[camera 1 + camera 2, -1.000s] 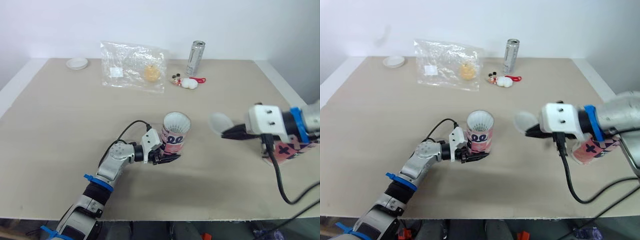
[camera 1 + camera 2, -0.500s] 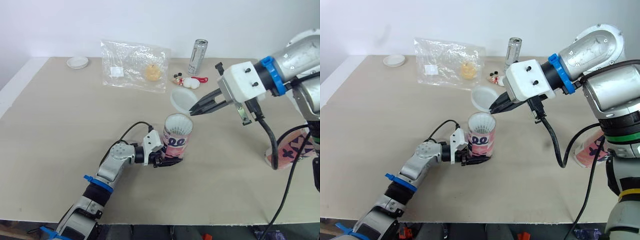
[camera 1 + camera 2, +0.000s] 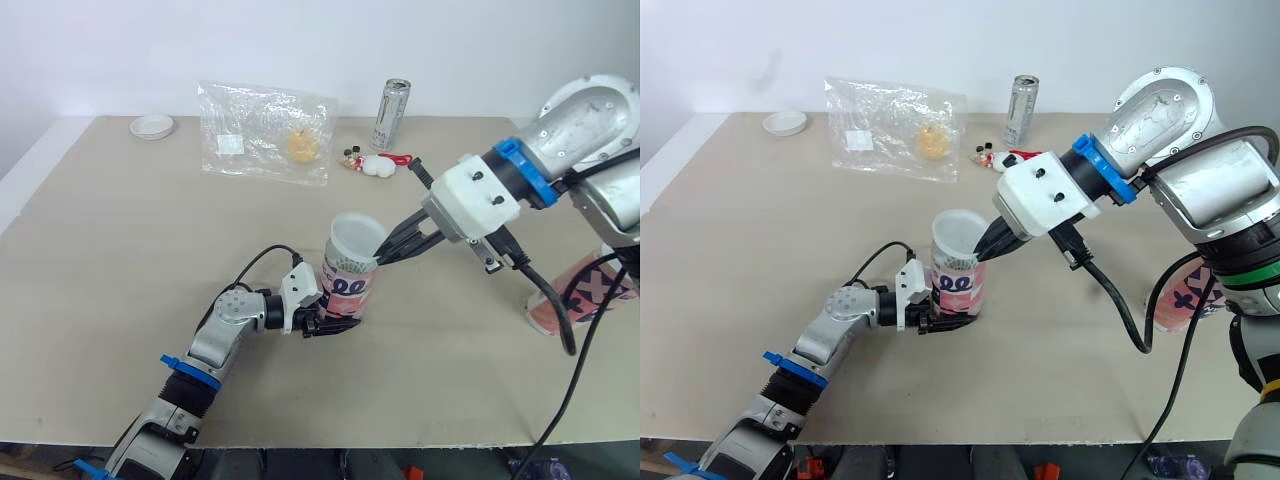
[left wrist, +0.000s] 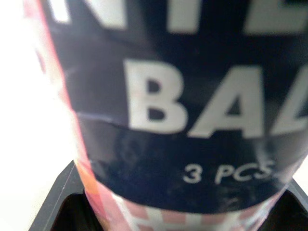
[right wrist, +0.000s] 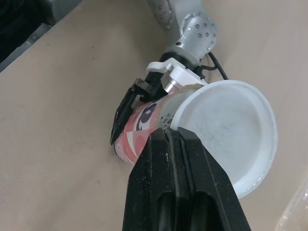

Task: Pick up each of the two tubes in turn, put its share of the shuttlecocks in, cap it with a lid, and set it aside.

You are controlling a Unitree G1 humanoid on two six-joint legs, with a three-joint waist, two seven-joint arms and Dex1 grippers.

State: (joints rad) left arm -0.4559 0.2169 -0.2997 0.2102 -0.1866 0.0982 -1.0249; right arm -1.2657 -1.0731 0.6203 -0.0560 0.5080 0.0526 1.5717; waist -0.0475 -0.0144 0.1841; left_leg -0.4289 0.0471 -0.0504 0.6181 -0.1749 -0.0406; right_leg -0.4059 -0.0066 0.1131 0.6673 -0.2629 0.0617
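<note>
Since half a second earlier, our right gripper had carried the translucent lid from behind the tube to rest over the tube's open top. Its two black fingers were pressed together on the lid's rim. Our left gripper was clamped around the tube's lower half, holding it upright on the table. We saw the second tube well off to the right of the first, partly behind a cable. Far behind the first tube lay a plastic bag, a small toy and a drink can. A second lid sat beyond the bag, to the left.
</note>
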